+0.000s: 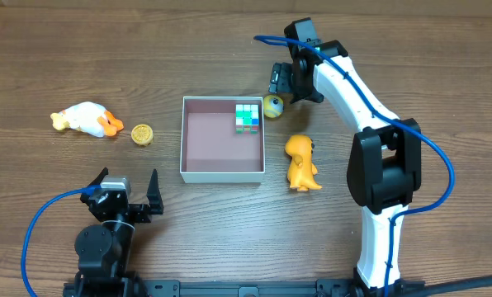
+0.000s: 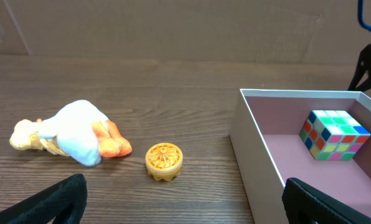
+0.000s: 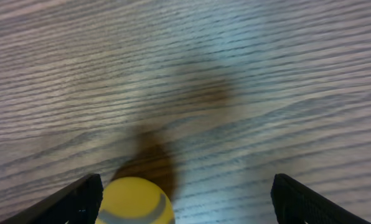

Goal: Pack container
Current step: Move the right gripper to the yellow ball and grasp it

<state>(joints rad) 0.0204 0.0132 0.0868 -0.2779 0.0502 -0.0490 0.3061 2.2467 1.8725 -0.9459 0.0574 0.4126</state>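
The container point(image 1: 222, 172) is a shallow white-walled box with a pinkish-mauve floor at the table's middle; it also shows in the left wrist view point(image 2: 251, 143). A colourful puzzle cube point(image 1: 248, 118) sits in its far right corner point(image 2: 333, 135). A yellow ball point(image 1: 272, 106) lies just outside the box's far right corner. My right gripper point(image 1: 283, 83) is open just behind the ball; in the right wrist view the ball point(image 3: 136, 202) sits by the left finger of the open jaws point(image 3: 187, 200). My left gripper point(image 1: 129, 191) is open and empty near the front left.
A white and orange plush duck point(image 1: 87, 120) lies at the far left point(image 2: 70, 133). A small yellow round toy point(image 1: 142, 134) sits beside it point(image 2: 164, 162). An orange dinosaur figure point(image 1: 300, 162) lies right of the box.
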